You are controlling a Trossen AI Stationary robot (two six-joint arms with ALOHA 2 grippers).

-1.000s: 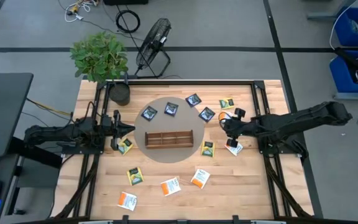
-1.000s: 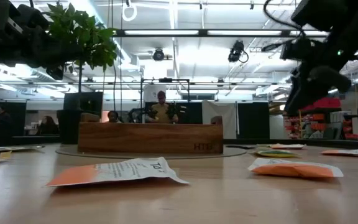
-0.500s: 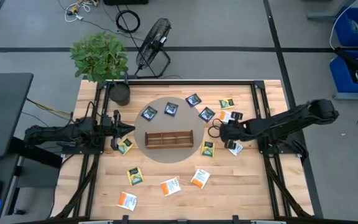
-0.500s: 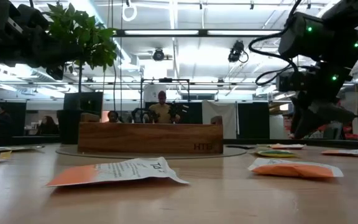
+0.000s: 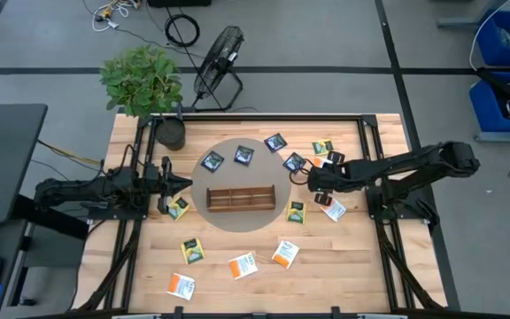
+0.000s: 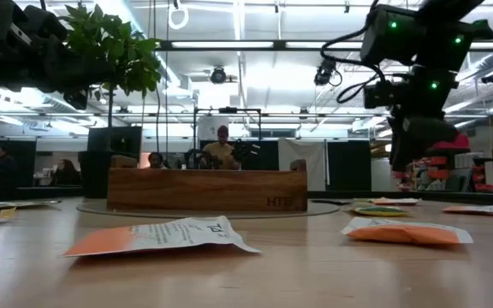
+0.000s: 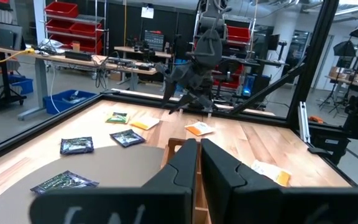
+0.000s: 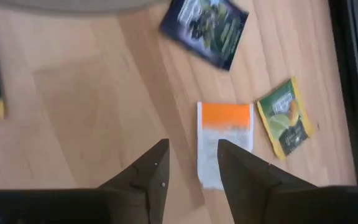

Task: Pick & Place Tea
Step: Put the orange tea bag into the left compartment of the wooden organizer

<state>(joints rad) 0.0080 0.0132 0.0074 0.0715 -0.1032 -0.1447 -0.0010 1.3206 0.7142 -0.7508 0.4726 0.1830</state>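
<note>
- High view: right gripper [image 5: 312, 180] hangs over bare wood btwn the round mat [image 5: 200, 213] edge and the table's right rail; plenty of open board nearer the table's front edge.
- Tea sachets scattered all round it: navy one [image 5: 294, 162] just beside the fingertips, orange-white one [image 5: 323, 166] close by, yellow-green one [image 5: 296, 212] near the mat edge.
- Right wrist view shows what overhead can't: fingers [image 8: 153, 176] apart w/ nothing btwn them, orange-white sachet [image 8: 225, 144] lying flat just beyond one tip, not touched.
- Low view: wooden tray [image 6: 206, 190] mid-table, orange sachet [image 6: 154, 238] up close.
- Left gripper [image 5: 165, 189] waits at the mat's left edge, fingers [image 7: 182, 168] together, empty.
</note>
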